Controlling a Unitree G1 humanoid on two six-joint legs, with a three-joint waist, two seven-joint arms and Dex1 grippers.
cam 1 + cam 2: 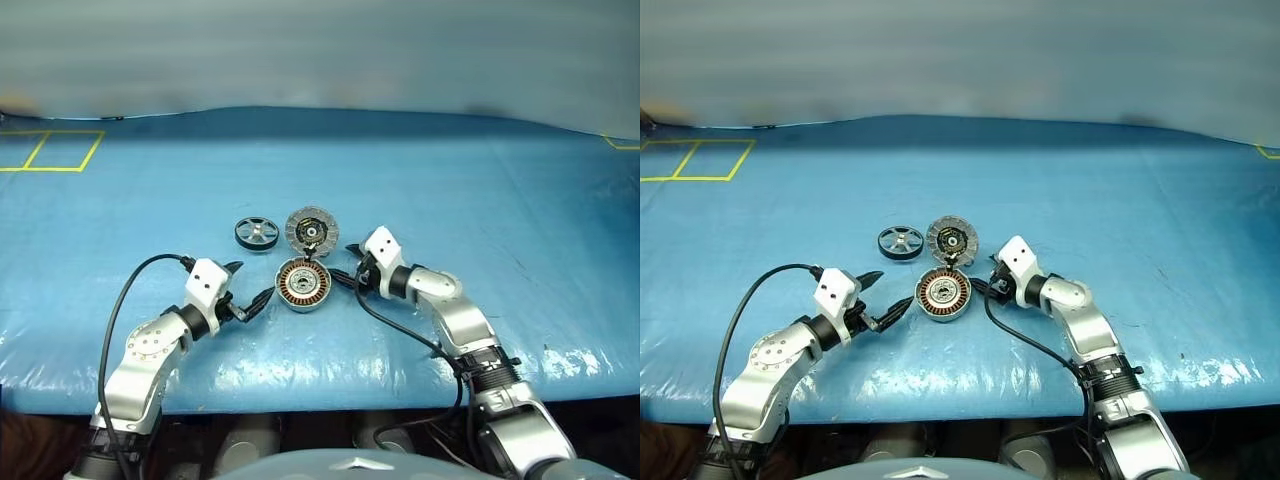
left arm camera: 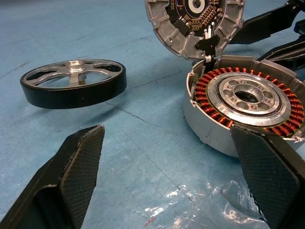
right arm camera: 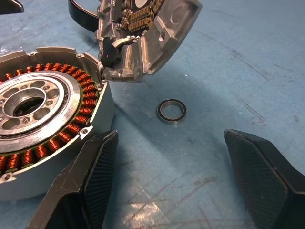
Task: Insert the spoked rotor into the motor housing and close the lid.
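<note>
The motor housing (image 1: 303, 284), a silver cup with copper windings, sits open-side up on the blue table. The lid (image 1: 311, 231) stands tilted just behind it, its lower edge resting at the housing's far rim (image 2: 209, 57). The spoked rotor (image 1: 257, 232), dark-rimmed with silver spokes, lies flat to the left of the lid. My left gripper (image 1: 253, 282) is open just left of the housing, holding nothing. My right gripper (image 1: 345, 264) is open just right of the housing, also holding nothing. In the right wrist view one of its fingers (image 3: 95, 181) is close to the housing wall (image 3: 102, 112).
A small dark bearing ring (image 3: 172, 111) lies on the table to the right of the housing, ahead of the right gripper. The blue sheet (image 1: 480, 200) covers the table, with yellow tape squares (image 1: 50, 150) at the far left. The table's front edge (image 1: 320, 400) is near the arms.
</note>
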